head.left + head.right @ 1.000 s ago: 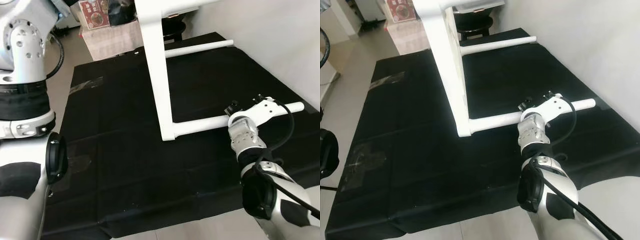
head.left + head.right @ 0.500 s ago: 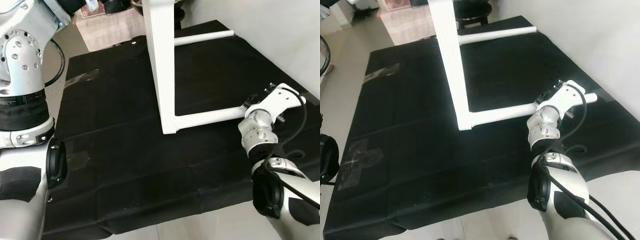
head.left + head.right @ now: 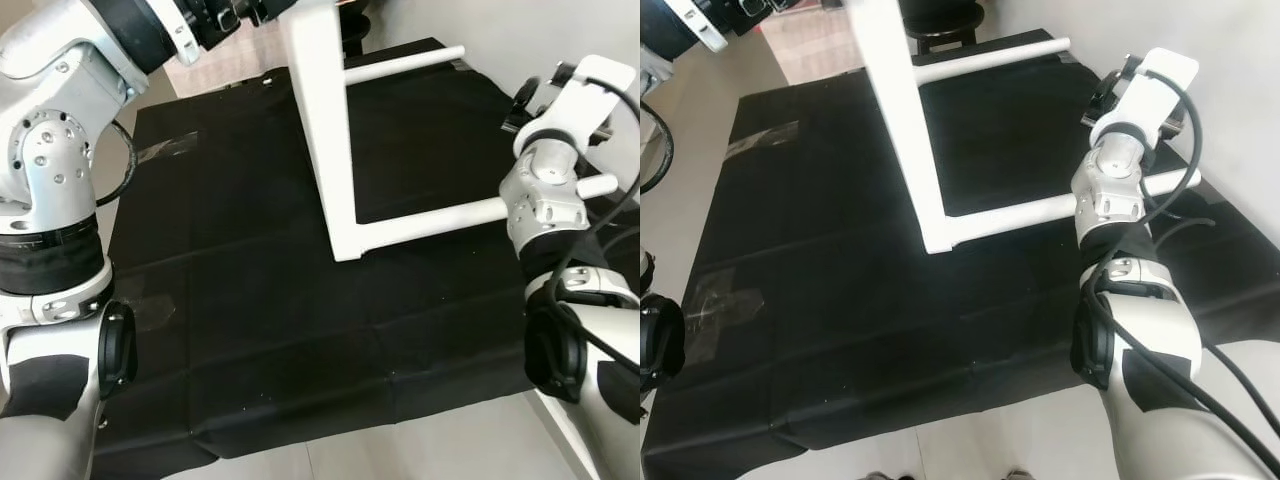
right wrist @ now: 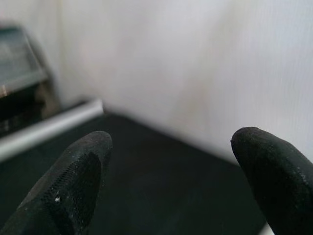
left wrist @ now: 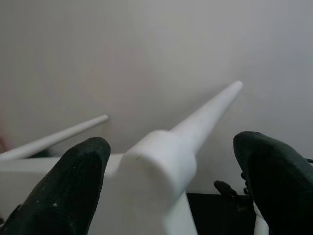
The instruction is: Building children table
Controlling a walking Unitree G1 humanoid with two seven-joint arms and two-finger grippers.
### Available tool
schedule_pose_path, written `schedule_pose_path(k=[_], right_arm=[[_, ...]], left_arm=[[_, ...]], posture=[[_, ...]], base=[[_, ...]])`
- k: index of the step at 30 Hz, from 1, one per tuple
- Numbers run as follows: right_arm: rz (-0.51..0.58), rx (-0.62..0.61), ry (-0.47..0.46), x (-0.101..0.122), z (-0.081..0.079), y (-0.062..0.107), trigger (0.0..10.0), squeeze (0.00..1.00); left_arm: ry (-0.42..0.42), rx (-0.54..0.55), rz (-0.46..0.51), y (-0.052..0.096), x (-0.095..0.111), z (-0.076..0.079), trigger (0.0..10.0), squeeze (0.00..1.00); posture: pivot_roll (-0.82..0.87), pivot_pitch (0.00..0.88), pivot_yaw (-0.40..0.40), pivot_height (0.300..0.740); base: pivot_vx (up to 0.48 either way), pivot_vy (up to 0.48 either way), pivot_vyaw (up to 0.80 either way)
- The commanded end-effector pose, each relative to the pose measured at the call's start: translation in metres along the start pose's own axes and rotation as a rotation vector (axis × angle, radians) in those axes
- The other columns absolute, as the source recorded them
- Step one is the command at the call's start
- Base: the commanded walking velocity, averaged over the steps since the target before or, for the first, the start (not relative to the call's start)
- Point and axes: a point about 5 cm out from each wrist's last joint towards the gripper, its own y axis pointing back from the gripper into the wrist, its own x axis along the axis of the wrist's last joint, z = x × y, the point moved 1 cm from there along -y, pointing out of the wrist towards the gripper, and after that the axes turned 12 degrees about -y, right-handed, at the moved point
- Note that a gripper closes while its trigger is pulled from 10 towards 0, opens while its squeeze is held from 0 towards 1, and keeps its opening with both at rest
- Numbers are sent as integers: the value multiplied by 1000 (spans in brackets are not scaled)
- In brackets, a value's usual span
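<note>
the white table frame [image 3: 322, 130] lies on its side on the black cloth [image 3: 230, 260] spread over a table top, its broad slab running up toward my left arm, with four round legs [image 3: 430, 218] sticking out sideways from it toward the wall [image 3: 1200, 60], two low and two high. the nearer low leg lies along the cloth; the farther low leg [image 3: 405, 65] does too, near the cloth's far edge.

my left gripper [image 5: 171, 161] sits at the top end of the slab, its fingers [image 5: 73, 181] spread to either side of the frame's corner where a leg juts out, not visibly pressing on it. my right gripper [image 4: 171, 171] is lifted above the nearer low leg, fingers [image 4: 78, 181] wide apart with nothing between them, pointing at the wall and the cloth's far edge.

as i judge it, four legs are already fitted into the slab. i cannot see the rest of the table or any loose legs, so how much is left i cannot tell; the frame would then need standing upright.
</note>
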Motion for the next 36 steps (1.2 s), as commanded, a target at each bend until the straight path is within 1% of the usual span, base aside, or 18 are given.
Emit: schedule_pose_path(k=[1, 7, 11, 12, 13, 14, 16, 18, 22, 24, 25, 26, 28, 30, 31, 32, 34, 36], right_arm=[[-93, -40, -8, -16, 10, 1, 10000, 1000], [-164, -72, -61, -26, 21, 0, 10000, 1000], [-115, 92, -98, -17, 7, 0, 10000, 1000], [-105, 232, -97, -17, -8, 4, 10000, 988], [-86, 377, -60, -20, -22, 12, 10000, 345], [-82, 491, -29, -25, -32, 22, 10000, 59], [-75, 554, 4, -30, -37, 28, 10000, 0], [-71, 673, 43, -41, -44, 46, 10000, 0], [-59, 748, 101, -52, -42, 65, 10000, 0], [-50, 797, 141, -59, -39, 79, 10000, 0], [-50, 797, 141, -59, -39, 79, 10000, 0], [-47, 823, 174, -63, -33, 89, 10000, 0], [-47, 823, 174, -63, -33, 89, 10000, 0], [-55, 856, 187, -68, -30, 98, 10000, 0], [-55, 856, 187, -68, -30, 98, 10000, 0], [-79, 902, 190, -77, -26, 112, 10000, 0], [-79, 902, 190, -77, -26, 112, 10000, 0], [-102, 939, 195, -84, -22, 127, 10000, 0]], left_arm=[[6, 11, 9, 5, 2, -1, 10000, 0], [0, 17, 6, 7, 3, 0, 10000, 0], [-3, 44, 7, 10, 4, -2, 10000, 0], [-17, 75, -8, 14, 1, -3, 10000, 0], [-33, 130, -37, 20, -8, -5, 10000, 0], [-54, 178, -72, 26, -16, -6, 10000, 0], [-71, 211, -97, 31, -22, -6, 10000, 0], [-65, 281, -140, 42, -35, -3, 10000, 0], [-47, 366, -193, 60, -50, 1, 10000, 0], [-36, 425, -249, 77, -63, 7, 10000, 0], [-36, 425, -249, 77, -63, 7, 10000, 0], [-25, 495, -287, 95, -70, 9, 10000, 0], [-25, 495, -287, 95, -70, 9, 10000, 0], [-9, 566, -323, 112, -76, 11, 10000, 0], [-9, 566, -323, 112, -76, 11, 10000, 0], [-9, 641, -380, 135, -83, 15, 10000, 0], [-9, 641, -380, 135, -83, 15, 10000, 0], [-20, 682, -432, 152, -88, 22, 10000, 0]], posture=[[-10, 144, 70, 740], [-12, 144, 63, 740], [-25, 148, 66, 740], [-33, 148, 60, 740], [-44, 147, 57, 740], [-52, 143, 55, 740], [-52, 143, 55, 740], [-63, 143, 59, 740], [-65, 138, 58, 740], [-66, 135, 59, 740], [-66, 135, 59, 740], [-73, 127, 63, 740], [-73, 127, 63, 740], [-76, 121, 63, 740], [-76, 121, 63, 740], [-78, 112, 64, 740], [-78, 112, 64, 740], [-75, 110, 64, 740]], base=[[0, 0, 0], [0, 0, 0], [0, 0, 0], [0, 0, 0], [0, 0, 0], [0, 0, 0], [0, 0, 0], [0, 0, 0], [0, 0, 0], [0, 0, 0], [0, 0, 0], [0, 0, 0], [0, 0, 0], [0, 0, 0], [0, 0, 0], [0, 0, 0], [0, 0, 0], [0, 0, 0]])
